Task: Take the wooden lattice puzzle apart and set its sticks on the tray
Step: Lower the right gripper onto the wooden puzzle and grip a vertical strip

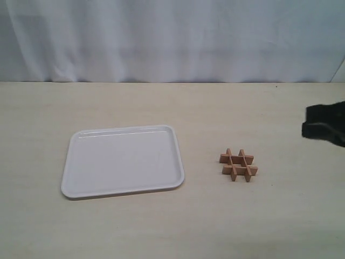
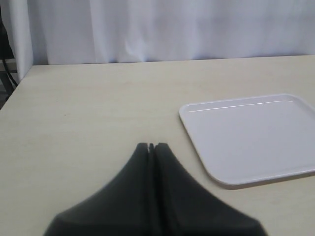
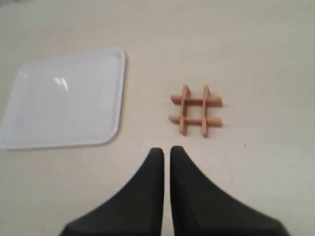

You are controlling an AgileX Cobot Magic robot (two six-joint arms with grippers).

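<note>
The wooden lattice puzzle [image 1: 239, 165] lies whole on the table, its four reddish-brown sticks interlocked in a hash shape [image 3: 196, 110]. The white tray [image 1: 123, 161] lies bare to its left, a short gap away, and shows in both wrist views [image 2: 251, 137] [image 3: 64, 98]. My right gripper [image 3: 166, 150] hovers short of the puzzle, fingers nearly together with only a thin slit and nothing held. Its dark body [image 1: 323, 124] enters at the exterior view's right edge. My left gripper [image 2: 151, 146] is shut and empty over bare table beside the tray, and is out of the exterior view.
A pale wooden table [image 1: 172, 226] carries everything. A white curtain [image 1: 172, 38] hangs behind its far edge. The table's corner and a dark gap beyond it [image 2: 7, 73] show in the left wrist view.
</note>
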